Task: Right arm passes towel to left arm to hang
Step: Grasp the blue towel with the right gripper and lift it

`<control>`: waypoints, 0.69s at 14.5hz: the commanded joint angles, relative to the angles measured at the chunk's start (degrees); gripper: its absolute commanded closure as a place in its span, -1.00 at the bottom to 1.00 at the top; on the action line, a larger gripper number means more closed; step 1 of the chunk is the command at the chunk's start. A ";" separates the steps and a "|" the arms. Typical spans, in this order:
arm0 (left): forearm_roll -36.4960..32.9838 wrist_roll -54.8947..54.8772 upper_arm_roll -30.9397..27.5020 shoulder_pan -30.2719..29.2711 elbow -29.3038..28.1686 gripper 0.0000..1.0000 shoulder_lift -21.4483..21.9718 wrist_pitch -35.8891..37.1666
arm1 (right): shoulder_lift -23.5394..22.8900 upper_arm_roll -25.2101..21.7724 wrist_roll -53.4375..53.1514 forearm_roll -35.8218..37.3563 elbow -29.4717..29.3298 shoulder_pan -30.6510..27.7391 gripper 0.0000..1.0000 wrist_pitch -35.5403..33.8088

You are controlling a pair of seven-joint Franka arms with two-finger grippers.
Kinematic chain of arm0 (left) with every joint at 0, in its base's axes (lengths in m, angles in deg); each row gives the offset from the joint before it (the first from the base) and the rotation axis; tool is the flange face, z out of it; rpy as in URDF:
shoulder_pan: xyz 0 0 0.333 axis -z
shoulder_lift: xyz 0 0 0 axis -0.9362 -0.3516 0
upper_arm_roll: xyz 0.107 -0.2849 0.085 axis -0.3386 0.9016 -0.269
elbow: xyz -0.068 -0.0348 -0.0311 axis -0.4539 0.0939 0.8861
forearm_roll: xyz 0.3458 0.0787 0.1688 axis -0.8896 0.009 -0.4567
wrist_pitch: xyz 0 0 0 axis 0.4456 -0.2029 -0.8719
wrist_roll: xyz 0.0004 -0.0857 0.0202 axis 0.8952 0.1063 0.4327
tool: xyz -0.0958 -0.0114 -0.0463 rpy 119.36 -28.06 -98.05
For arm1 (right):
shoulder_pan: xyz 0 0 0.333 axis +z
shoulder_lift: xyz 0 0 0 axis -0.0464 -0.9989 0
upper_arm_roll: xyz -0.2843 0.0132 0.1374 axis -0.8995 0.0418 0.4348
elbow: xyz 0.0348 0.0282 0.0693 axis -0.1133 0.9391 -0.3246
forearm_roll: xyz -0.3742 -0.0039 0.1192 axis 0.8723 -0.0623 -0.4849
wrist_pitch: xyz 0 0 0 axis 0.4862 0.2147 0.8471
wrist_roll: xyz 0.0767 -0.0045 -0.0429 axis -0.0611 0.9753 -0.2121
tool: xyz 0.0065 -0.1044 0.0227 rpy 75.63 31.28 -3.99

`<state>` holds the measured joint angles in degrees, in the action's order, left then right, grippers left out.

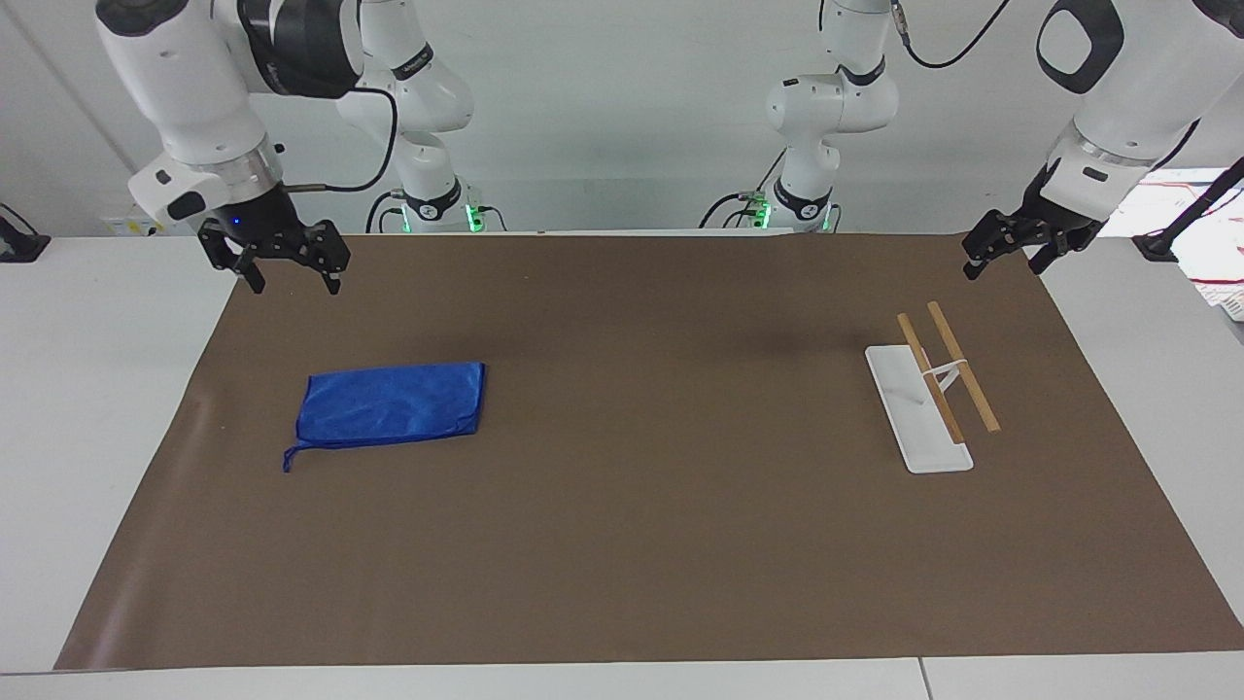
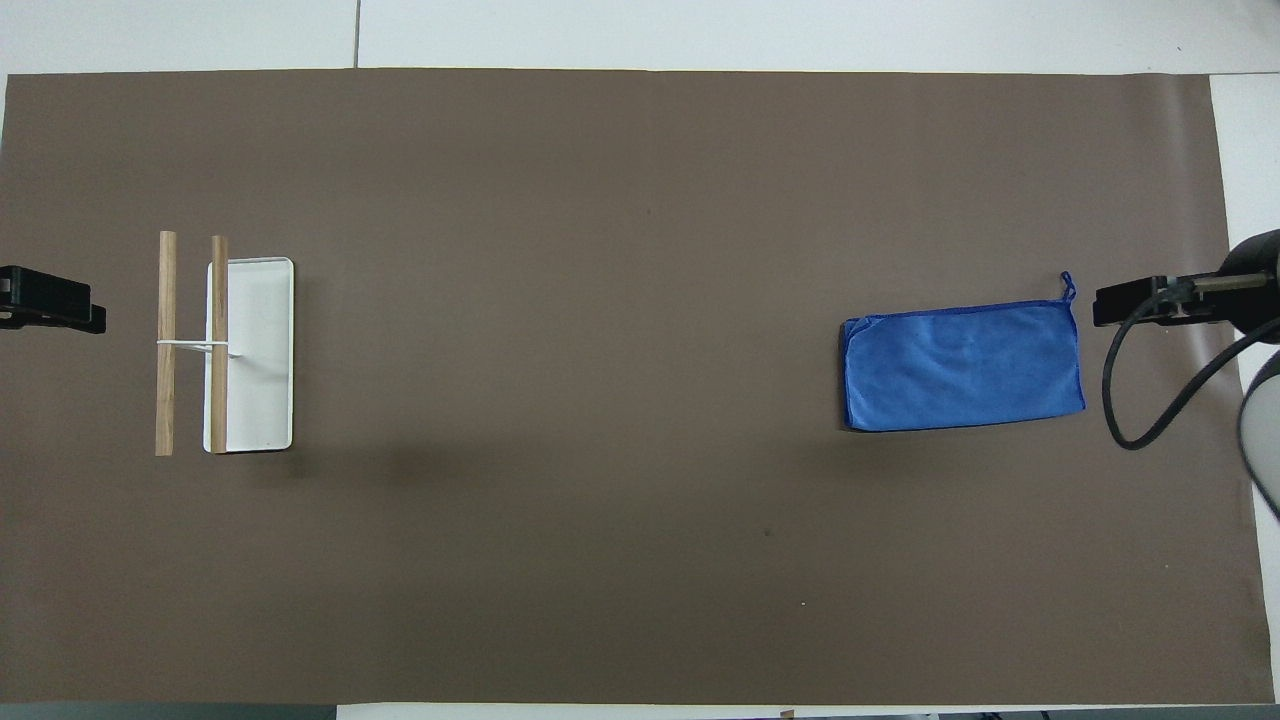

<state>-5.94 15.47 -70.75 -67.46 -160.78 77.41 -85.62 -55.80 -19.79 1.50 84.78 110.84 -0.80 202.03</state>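
The towel (image 1: 389,403) (image 2: 962,365) is a bright blue folded cloth lying flat on the brown mat (image 1: 632,544), toward the right arm's end. Its thin loop (image 2: 1067,287) sticks out at one corner. My right gripper (image 1: 295,284) hangs open and empty in the air over the strip of mat between the towel and the mat's end edge, apart from the cloth. My left gripper (image 1: 1001,267) hangs open and empty over the middle of the mat's edge at the left arm's end, and that arm waits.
A rack with a white base (image 1: 918,428) (image 2: 255,400) and two wooden bars (image 1: 962,365) stands toward the left arm's end. Two slimmer white arms with green-lit bases (image 1: 432,209) (image 1: 799,209) stand at the robots' edge of the table.
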 commanded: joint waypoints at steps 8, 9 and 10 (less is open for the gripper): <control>-0.73 0.74 0.05 -0.02 -1.53 -1.00 1.38 -0.52 | -10.97 0.42 3.17 0.22 20.24 -2.26 -1.00 34.18; -0.73 0.74 0.05 -0.02 -1.53 -1.00 1.38 -0.43 | -11.49 0.42 3.26 -0.04 20.69 -2.69 -1.00 34.80; -0.73 0.74 0.05 -0.02 -1.53 -1.00 1.38 -0.52 | -11.94 0.51 3.87 -0.13 21.04 -4.00 -1.00 34.98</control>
<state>-5.94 15.47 -70.75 -67.46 -160.78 77.41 -85.62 -68.49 -19.93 3.28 84.78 130.08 -2.35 235.84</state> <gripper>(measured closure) 0.000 0.000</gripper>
